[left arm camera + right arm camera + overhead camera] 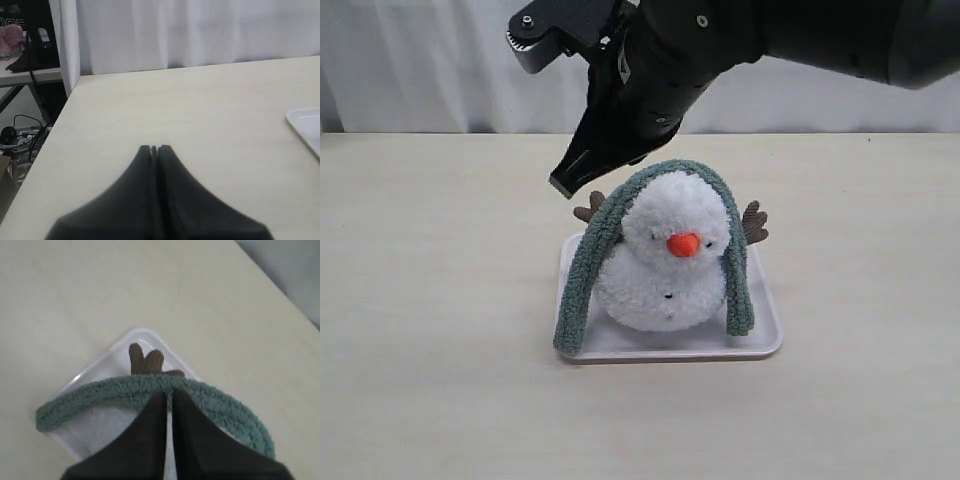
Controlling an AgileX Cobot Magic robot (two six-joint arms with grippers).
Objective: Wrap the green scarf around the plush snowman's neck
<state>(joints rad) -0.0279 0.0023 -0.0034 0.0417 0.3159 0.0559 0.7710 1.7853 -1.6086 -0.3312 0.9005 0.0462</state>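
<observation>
Sitting upright on a white tray in the middle of a pale wooden table, the snowman faces the exterior camera, its orange nose pointing forward and a brown twig arm poking out on each side. The green scarf lies over the top of its head like an arch, not around the neck. One end hangs down each side of the body. The end on the left of the exterior view reaches the tray's front edge, and the other rests on the tray beside the snowman's base. The right gripper reaches in from the upper right across the middle. It hangs above and behind the snowman's head, on the left side of that view. Its tip looks just clear of the scarf there. In the right wrist view its fingers are pressed almost together with only a thin slit between them, and nothing shows in the slit. Their tips sit over the scarf where it curves above a twig arm and the tray. The left gripper shows only in its own wrist view. Its fingers are pressed together and hold nothing. It sits over bare table, well apart from the tray corner at the edge of that picture.
</observation>
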